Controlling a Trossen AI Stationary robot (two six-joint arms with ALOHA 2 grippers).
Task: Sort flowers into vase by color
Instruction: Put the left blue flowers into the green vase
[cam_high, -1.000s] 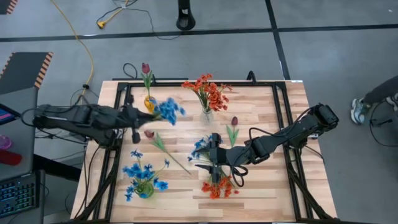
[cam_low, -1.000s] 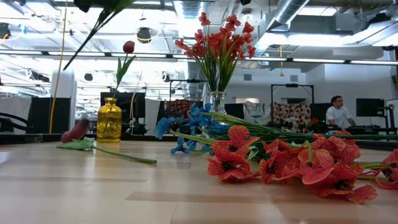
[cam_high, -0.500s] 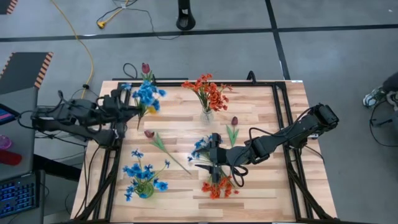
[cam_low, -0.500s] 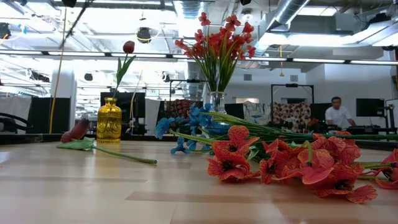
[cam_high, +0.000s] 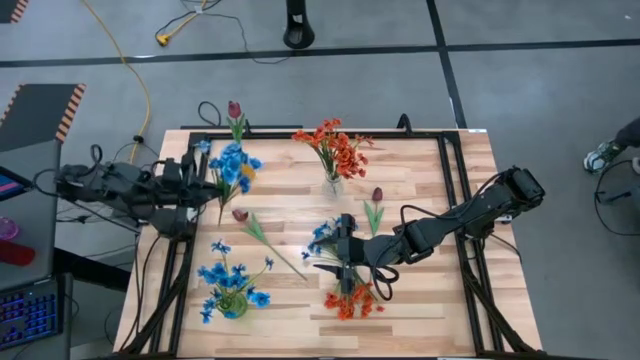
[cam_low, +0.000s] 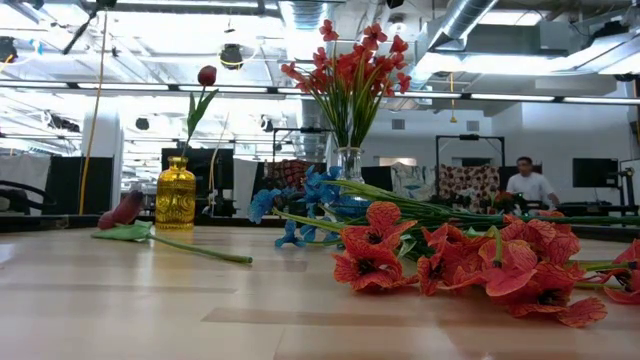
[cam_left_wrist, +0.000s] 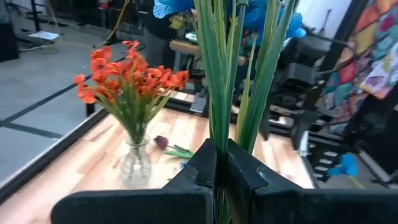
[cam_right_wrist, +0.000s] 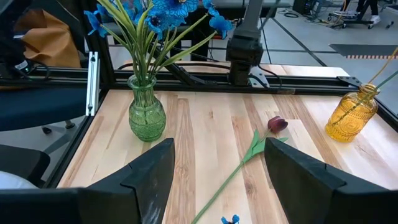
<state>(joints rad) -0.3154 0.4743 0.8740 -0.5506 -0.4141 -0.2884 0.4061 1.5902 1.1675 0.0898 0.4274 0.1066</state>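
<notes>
We find the sort partly done, and we take the items from largest to smallest. On the wooden table (cam_high: 420, 215) three vases already hold flowers of one colour each: the green vase (cam_right_wrist: 147, 115) near the left front corner carries a full blue bunch, the clear vase (cam_left_wrist: 136, 165) at the middle rear carries the orange-red bunch (cam_high: 335, 150), and the amber vase (cam_low: 175, 194) at the left rear holds a single maroon tulip. The left gripper (cam_left_wrist: 219, 165), raised over the table's left rear edge near the amber vase, has its jaws pressed together on the green stems of a blue sprig (cam_high: 232, 165), so one more blue piece is in transit and, in our judgement, bound for the green vase. The right gripper (cam_high: 345, 262) is held still, well above the table at the centre front with its jaws spread and nothing between them, above the loose flowers. Still unsorted on the boards are an orange-red cluster (cam_high: 352, 300) at the front, a blue cluster (cam_high: 325, 235) just behind it, one loose tulip (cam_high: 262, 232) left of centre and a second tulip (cam_high: 375, 208) nearer the middle. How many stems lie tangled under the right arm we cannot say with confidence. We judge at least four pickups remain.
</notes>
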